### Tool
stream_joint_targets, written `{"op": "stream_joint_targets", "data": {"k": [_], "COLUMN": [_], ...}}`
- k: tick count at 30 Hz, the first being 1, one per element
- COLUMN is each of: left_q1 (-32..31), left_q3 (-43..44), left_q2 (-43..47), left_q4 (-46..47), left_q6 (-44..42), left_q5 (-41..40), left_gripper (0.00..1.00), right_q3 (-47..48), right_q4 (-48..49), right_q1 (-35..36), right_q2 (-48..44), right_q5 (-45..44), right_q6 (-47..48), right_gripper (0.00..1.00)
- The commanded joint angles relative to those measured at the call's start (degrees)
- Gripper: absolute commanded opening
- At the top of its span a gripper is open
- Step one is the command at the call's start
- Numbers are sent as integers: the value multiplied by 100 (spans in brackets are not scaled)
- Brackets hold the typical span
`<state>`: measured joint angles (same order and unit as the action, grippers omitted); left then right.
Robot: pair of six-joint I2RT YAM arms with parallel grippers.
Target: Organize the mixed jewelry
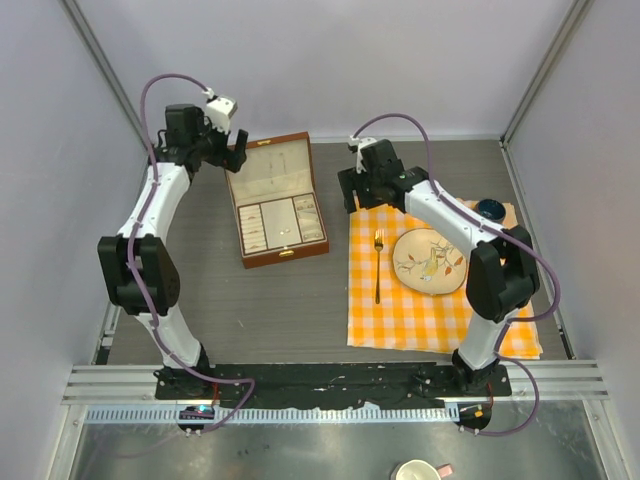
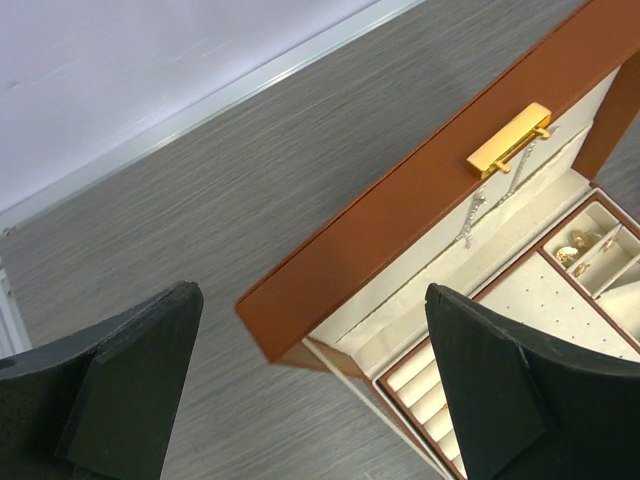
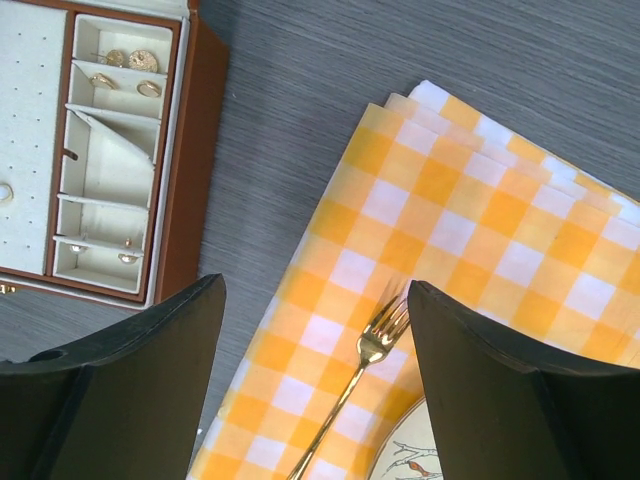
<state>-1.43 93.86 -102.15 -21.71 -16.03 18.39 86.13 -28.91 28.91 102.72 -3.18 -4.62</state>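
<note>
Left gripper (image 1: 233, 152): hangs over the far left corner of the open brown wooden jewelry box with cream lining (image 1: 262, 178), just beside its raised lid. In the left wrist view the black fingers (image 2: 130, 390) stand spread, nothing between them.

Right gripper (image 1: 352, 192): over the far left corner of the orange-and-white checked cloth (image 1: 372, 320), jaws parted and empty. The right wrist view shows the same.

Jewelry, all inside the box:
- gold rings (image 3: 128, 62) in the right-hand column of compartments, in the cell nearest the lid
- small gold studs (image 3: 127, 256) in the same column, in the cell nearest the front wall
- thin chain (image 2: 487, 205) hanging against the lid's inner face, below the gold clasp (image 2: 510, 140)

Gold fork (image 1: 378, 265) lies on the cloth, just beside the cream round plate with a branch pattern (image 1: 430, 260). Box and cloth are apart on the grey table (image 1: 300, 300).
</note>
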Motion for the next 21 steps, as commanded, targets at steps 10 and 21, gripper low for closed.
{"op": "stream_joint_targets", "data": {"k": [10,21], "left_q1": [-50,-200], "left_q3": [335,-1273], "left_q2": [-429,810], "left_q4": [-237,-79], "left_q6": [-269,-260], "left_q5": [1359,1615], "left_gripper": [100,100], "right_q3": [-289,-377], "right_q4": [140,140], "right_q1": [-131,-227], "right_q2": [-498,-682], "right_q5": [221,213], "right_q6": [137,190], "right_gripper": [80,80]}}
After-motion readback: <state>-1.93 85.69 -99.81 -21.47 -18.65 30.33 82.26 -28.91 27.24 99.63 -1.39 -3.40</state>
